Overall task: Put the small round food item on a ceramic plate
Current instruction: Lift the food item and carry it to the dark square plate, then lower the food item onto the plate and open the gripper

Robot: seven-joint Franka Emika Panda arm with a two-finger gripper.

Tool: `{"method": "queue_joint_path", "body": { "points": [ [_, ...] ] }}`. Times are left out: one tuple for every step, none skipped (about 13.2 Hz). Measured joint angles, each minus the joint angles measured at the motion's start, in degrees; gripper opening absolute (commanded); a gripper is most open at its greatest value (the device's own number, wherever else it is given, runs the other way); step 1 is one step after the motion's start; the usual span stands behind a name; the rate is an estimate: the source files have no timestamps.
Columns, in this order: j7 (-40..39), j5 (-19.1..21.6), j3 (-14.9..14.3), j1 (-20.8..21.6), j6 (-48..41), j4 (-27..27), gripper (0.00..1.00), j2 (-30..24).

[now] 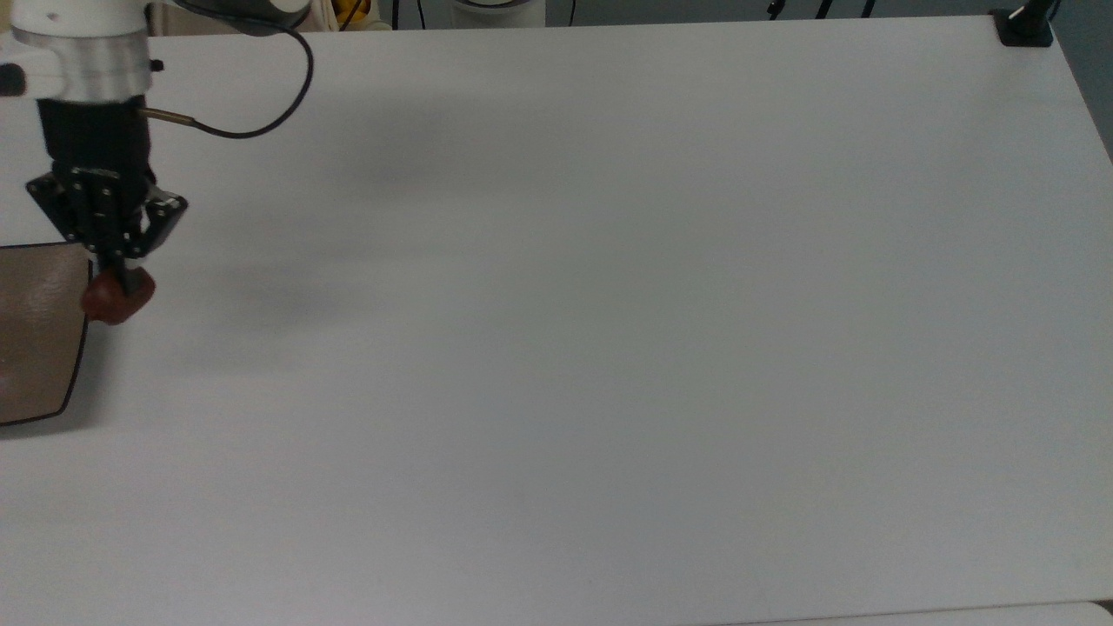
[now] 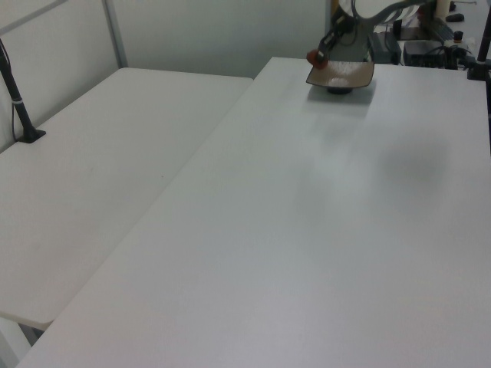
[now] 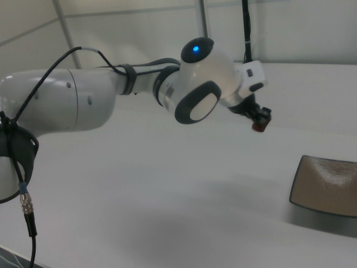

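Note:
My gripper (image 1: 117,283) is shut on the small round food item (image 1: 117,297), a dark reddish-brown lump. It hangs in the air at the right edge of the brown ceramic plate (image 1: 35,335), which lies at the top view's far left. In the left view the food item (image 2: 314,56) is held by the gripper (image 2: 317,53) above the plate's (image 2: 345,75) left edge at the far end of the table. In the right view the gripper (image 3: 261,120) holds the food item (image 3: 259,126) high up, to the left of the plate (image 3: 326,184).
The white table (image 1: 609,348) spreads wide to the top view's right. A black clamp (image 1: 1026,26) sits at its far right corner. A black cable (image 1: 261,122) loops from the arm. A second white table (image 2: 100,176) stands at the left view's left.

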Motion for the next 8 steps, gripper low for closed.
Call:
{"method": "queue_joint_path", "body": {
  "points": [
    [0.3,7.0,-0.1,-1.5,4.1,0.2,0.13,0.4],
    [0.2,13.8,-0.2,-3.3,6.6,0.2,0.13,1.2],
    [0.2,18.3,-0.2,-5.0,7.2,0.3,0.13,2.7],
    [0.4,20.9,-0.3,-6.5,7.9,0.6,0.13,4.7],
    [1.6,22.7,-0.3,-7.9,8.6,1.1,0.13,6.8],
    [3.0,23.8,-0.3,-8.8,8.9,1.6,0.13,8.0],
    [4.8,24.4,-0.4,-9.9,8.9,2.4,0.13,9.2],
    [5.9,24.6,-0.4,-10.8,8.9,3.1,0.17,9.9]
  ]
}}
